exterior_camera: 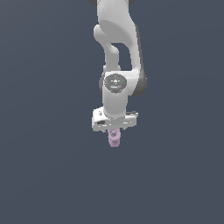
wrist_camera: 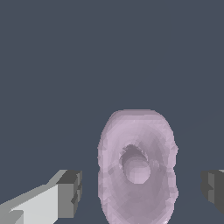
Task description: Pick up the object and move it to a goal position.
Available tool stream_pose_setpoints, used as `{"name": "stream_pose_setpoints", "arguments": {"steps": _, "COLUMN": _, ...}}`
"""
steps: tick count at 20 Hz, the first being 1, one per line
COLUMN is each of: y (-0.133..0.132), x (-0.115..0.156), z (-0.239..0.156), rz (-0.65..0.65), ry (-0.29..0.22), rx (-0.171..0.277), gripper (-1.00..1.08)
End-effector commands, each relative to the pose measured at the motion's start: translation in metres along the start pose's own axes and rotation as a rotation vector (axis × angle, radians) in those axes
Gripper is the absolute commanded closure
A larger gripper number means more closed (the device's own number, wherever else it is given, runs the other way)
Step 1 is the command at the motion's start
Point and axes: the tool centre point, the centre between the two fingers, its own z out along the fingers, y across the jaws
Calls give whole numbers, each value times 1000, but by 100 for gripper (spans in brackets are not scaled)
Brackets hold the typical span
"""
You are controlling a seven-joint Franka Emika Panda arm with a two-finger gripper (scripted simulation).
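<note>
The object (exterior_camera: 114, 139) is a small pale pink-lilac knobbly piece, taller than wide, showing just below the white hand in the exterior view. In the wrist view the object (wrist_camera: 138, 168) is seen from above as a lumpy oval with a hollow in its middle. My gripper (exterior_camera: 114, 132) is right over it and straddles it. In the wrist view my gripper (wrist_camera: 141, 190) is open: one grey fingertip (wrist_camera: 70, 192) and the other fingertip (wrist_camera: 213, 186) stand on either side of the object, with a gap between each and the object.
The white arm (exterior_camera: 114, 48) comes down from the top of the exterior view. Plain dark grey-blue ground (exterior_camera: 43, 175) lies all around, with no other objects in view.
</note>
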Motion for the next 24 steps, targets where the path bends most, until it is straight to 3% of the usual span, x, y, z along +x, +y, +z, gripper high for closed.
{"name": "stream_pose_setpoints", "arguments": {"steps": 1, "y": 0, "x": -1, "z": 13, "rz": -1, "ry": -1, "rx": 0, "gripper": -92}}
{"name": "stream_pose_setpoints", "arguments": {"steps": 10, "y": 0, "x": 0, "z": 38, "rz": -3, "ry": -1, "rx": 0, "gripper": -92}}
{"name": "stream_pose_setpoints", "arguments": {"steps": 11, "y": 0, "x": 0, "z": 38, "rz": -3, "ry": -1, "rx": 0, "gripper": 108}}
{"name": "stream_pose_setpoints", "arguments": {"steps": 24, "y": 0, "x": 0, "z": 35, "rz": -3, "ry": -1, "rx": 0, "gripper": 108}}
